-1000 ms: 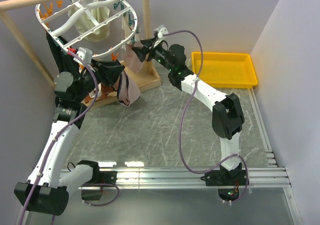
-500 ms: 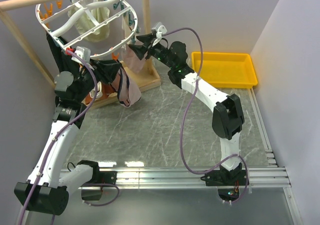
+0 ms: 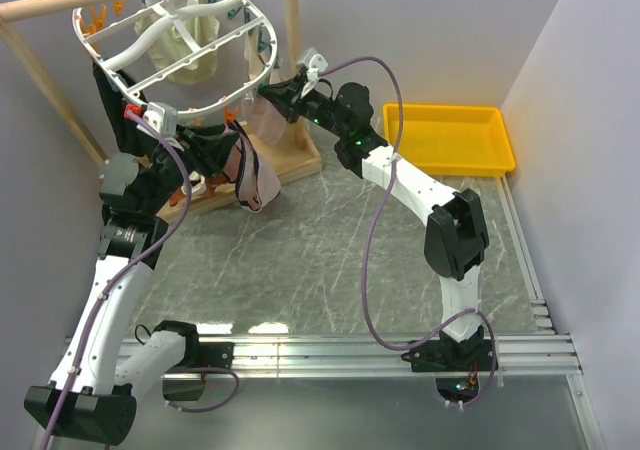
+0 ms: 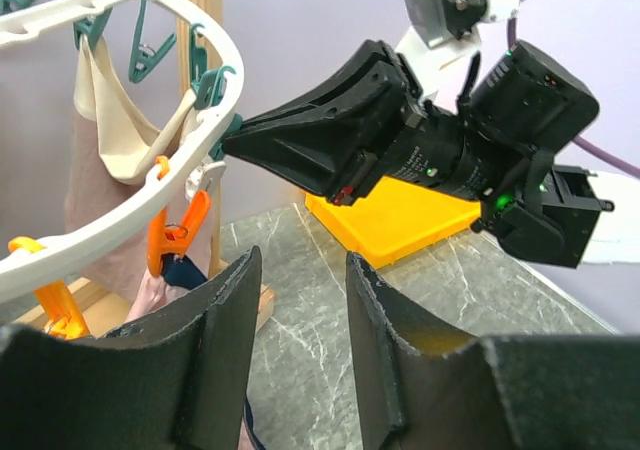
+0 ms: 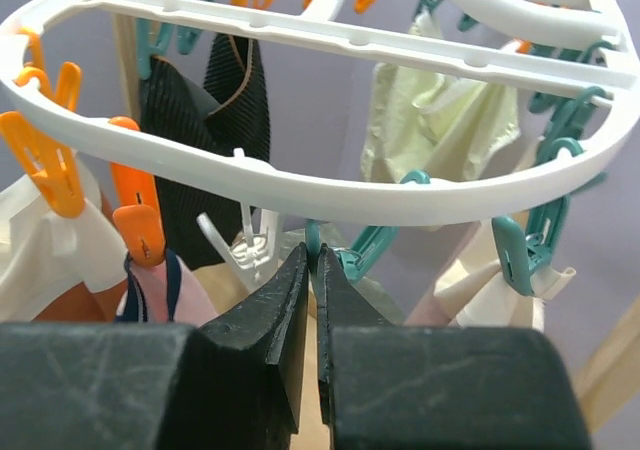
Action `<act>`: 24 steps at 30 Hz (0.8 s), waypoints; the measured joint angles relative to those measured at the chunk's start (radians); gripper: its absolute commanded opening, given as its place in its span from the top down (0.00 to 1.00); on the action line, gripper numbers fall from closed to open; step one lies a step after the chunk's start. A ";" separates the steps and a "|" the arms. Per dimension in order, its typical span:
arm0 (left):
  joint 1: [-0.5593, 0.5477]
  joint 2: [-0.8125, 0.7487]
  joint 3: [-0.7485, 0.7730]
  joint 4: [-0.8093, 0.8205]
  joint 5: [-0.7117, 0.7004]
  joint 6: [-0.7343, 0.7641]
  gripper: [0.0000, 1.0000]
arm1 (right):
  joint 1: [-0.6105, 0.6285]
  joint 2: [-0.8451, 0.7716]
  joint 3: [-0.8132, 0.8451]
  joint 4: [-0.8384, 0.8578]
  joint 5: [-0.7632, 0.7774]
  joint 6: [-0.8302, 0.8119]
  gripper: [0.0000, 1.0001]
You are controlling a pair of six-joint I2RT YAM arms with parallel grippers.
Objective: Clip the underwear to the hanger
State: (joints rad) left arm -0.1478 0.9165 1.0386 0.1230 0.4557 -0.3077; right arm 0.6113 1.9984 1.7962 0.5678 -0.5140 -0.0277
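Note:
The white oval hanger (image 3: pixel 86 40) hangs from a wooden rod. The pale pink underwear (image 3: pixel 256 178) with navy trim dangles below the hanger's near rim (image 5: pixel 300 185). One corner sits under an orange clothespin (image 5: pixel 136 225), with its pink fabric (image 5: pixel 155 290) just beneath. My right gripper (image 5: pixel 315 253) is shut on the handle of a teal clothespin (image 5: pixel 375 245) under that rim. In the top view the right gripper (image 3: pixel 262 92) meets the rim from the right. My left gripper (image 4: pixel 300 260) stands beside the underwear (image 4: pixel 150 292), jaws apart with only floor showing between the tips.
A black garment (image 5: pixel 200 120) and cream garments (image 5: pixel 440 120) are clipped on the hanger. The wooden frame's post (image 3: pixel 293 30) and base stand right behind it. A yellow tray (image 3: pixel 448 110) sits at the back right. Purple walls close both sides.
My right gripper moved up and left to the hanger's rim and closed on a teal clothespin. The left wrist rose slightly and shifted left beside the underwear.

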 measured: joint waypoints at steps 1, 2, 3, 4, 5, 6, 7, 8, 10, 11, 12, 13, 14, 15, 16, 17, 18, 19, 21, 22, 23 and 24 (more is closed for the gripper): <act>0.000 -0.006 -0.001 -0.004 0.003 0.006 0.56 | 0.002 -0.003 0.000 -0.003 -0.002 0.001 1.00; 0.000 -0.011 -0.002 -0.009 0.010 0.016 0.56 | 0.002 -0.005 0.000 -0.006 -0.004 0.002 1.00; 0.000 -0.016 -0.004 -0.011 0.016 0.024 0.55 | 0.003 -0.009 0.000 -0.008 -0.005 0.004 1.00; 0.000 -0.019 -0.008 -0.013 0.020 0.034 0.55 | 0.003 -0.012 0.000 -0.010 -0.005 0.006 1.00; 0.000 -0.021 -0.015 -0.012 0.026 0.041 0.55 | 0.003 -0.019 -0.002 -0.015 -0.007 0.008 1.00; 0.000 -0.024 -0.023 -0.013 0.028 0.049 0.55 | 0.004 -0.023 -0.003 -0.018 -0.008 0.012 1.00; -0.002 -0.027 -0.032 -0.016 0.030 0.061 0.55 | 0.005 -0.030 -0.003 -0.023 -0.009 0.023 1.00; -0.004 -0.027 -0.038 -0.017 0.031 0.071 0.55 | 0.005 -0.037 -0.005 -0.026 -0.010 0.032 1.00; -0.010 -0.027 -0.044 -0.023 0.034 0.092 0.54 | 0.008 -0.052 -0.006 -0.040 -0.012 0.050 1.00; -0.013 -0.027 -0.046 -0.024 0.036 0.105 0.54 | 0.009 -0.058 -0.006 -0.044 -0.014 0.057 1.00; -0.016 -0.027 -0.047 -0.024 0.039 0.114 0.54 | 0.013 -0.069 -0.008 -0.054 -0.016 0.064 1.00; -0.019 -0.027 -0.047 -0.023 0.042 0.125 0.54 | 0.014 -0.078 -0.011 -0.062 -0.018 0.068 1.00; -0.023 -0.027 -0.047 -0.023 0.045 0.133 0.54 | 0.016 -0.090 -0.017 -0.071 -0.018 0.072 1.00; -0.027 -0.028 -0.047 -0.023 0.047 0.140 0.54 | 0.020 -0.102 -0.022 -0.083 -0.019 0.075 1.00; -0.034 -0.029 -0.047 -0.023 0.049 0.148 0.54 | 0.023 -0.112 -0.025 -0.092 -0.021 0.078 1.00; -0.040 -0.029 -0.047 -0.023 0.051 0.158 0.54 | 0.028 -0.123 -0.031 -0.098 -0.022 0.079 1.00; -0.047 -0.030 -0.047 -0.023 0.053 0.165 0.54 | 0.034 -0.137 -0.038 -0.109 -0.023 0.080 1.00; -0.056 -0.031 -0.047 -0.023 0.054 0.172 0.54 | 0.039 -0.147 -0.043 -0.119 -0.024 0.080 1.00; -0.066 -0.031 -0.047 -0.024 0.056 0.184 0.54 | 0.047 -0.169 -0.059 -0.137 -0.025 0.079 1.00; -0.071 -0.031 -0.047 -0.024 0.056 0.187 0.54 | 0.050 -0.177 -0.066 -0.140 -0.025 0.078 1.00; -0.074 -0.030 -0.047 -0.024 0.056 0.191 0.54 | 0.053 -0.186 -0.077 -0.145 -0.025 0.077 1.00; -0.079 -0.029 -0.047 -0.023 0.055 0.193 0.53 | 0.056 -0.193 -0.086 -0.148 -0.026 0.077 1.00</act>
State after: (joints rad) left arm -0.2264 0.8871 0.9913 0.0998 0.5106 -0.1150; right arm 0.6670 1.8057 1.7103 0.4198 -0.5396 0.0498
